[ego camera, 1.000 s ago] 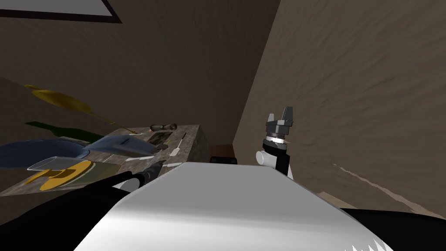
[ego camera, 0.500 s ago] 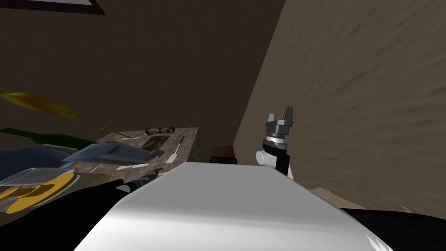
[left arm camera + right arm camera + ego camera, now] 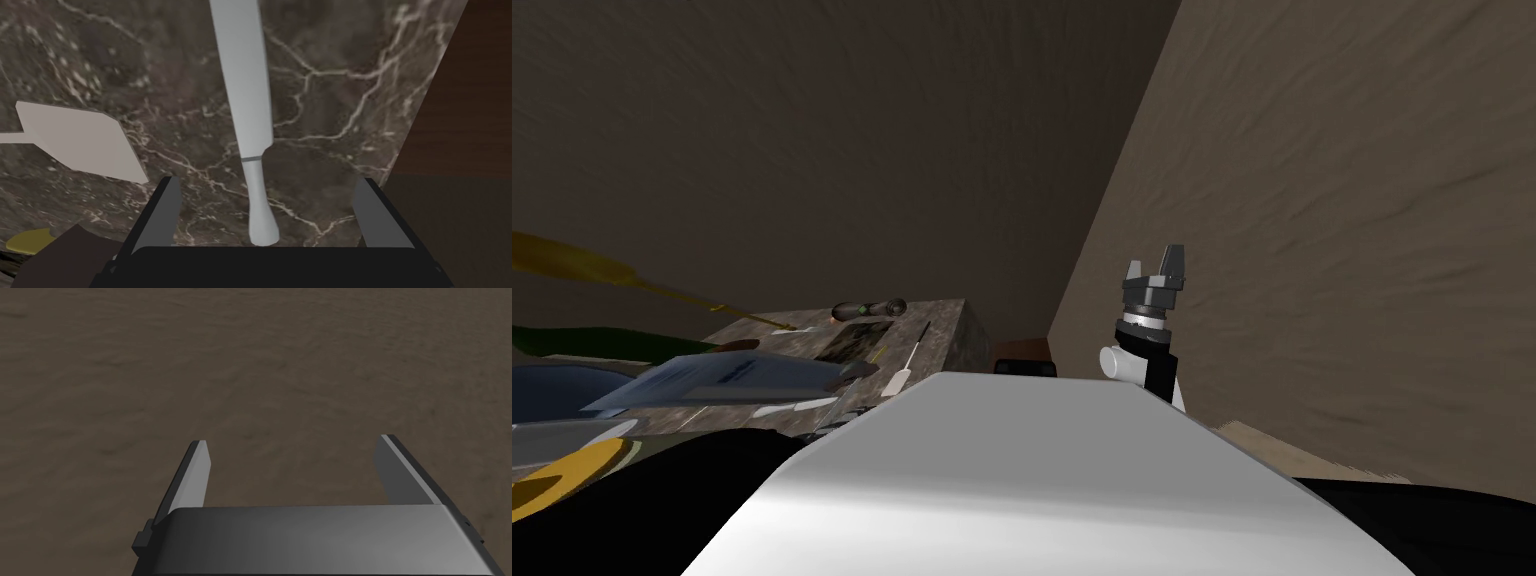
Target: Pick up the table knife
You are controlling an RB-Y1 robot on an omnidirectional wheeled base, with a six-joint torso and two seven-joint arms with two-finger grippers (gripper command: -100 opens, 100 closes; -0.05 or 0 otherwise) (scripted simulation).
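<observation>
Since one second ago the nearer things on the marble tabletop [image 3: 942, 325] have shifted further toward the left of the head camera's picture.

Head view: a white spatula [image 3: 902, 375] lies near the tabletop's right edge. The right gripper [image 3: 1154, 268] is raised beside the wall, fingers wide.

Left wrist view: the left gripper [image 3: 268, 181] is wide open, with the handle end of the light grey table knife [image 3: 245, 100] between its fingers and touching neither. The table knife lies flat near the tabletop's edge, with the spatula beside it, apart.

Right wrist view: fingers wide apart, holding nothing.
</observation>
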